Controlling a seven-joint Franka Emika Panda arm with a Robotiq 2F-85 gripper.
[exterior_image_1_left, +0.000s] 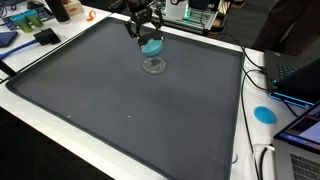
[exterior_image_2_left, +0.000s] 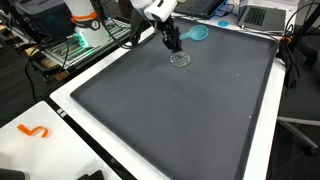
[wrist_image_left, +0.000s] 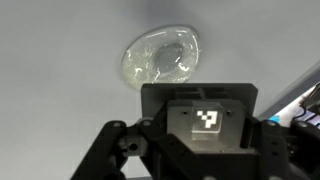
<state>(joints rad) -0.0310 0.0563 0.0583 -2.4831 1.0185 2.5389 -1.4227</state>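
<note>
While the hand (exterior_image_2_left: 173, 43) hovers near, the clear cup (exterior_image_2_left: 180, 58) stands upright.

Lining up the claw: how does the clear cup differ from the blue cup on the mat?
The clear cup is see-through; the blue cup is opaque turquoise. The clear cup sits further in on the mat; the blue cup lies nearer its edge. The wrist view shows only the clear cup, not the blue cup. Both are near the claw.
</note>
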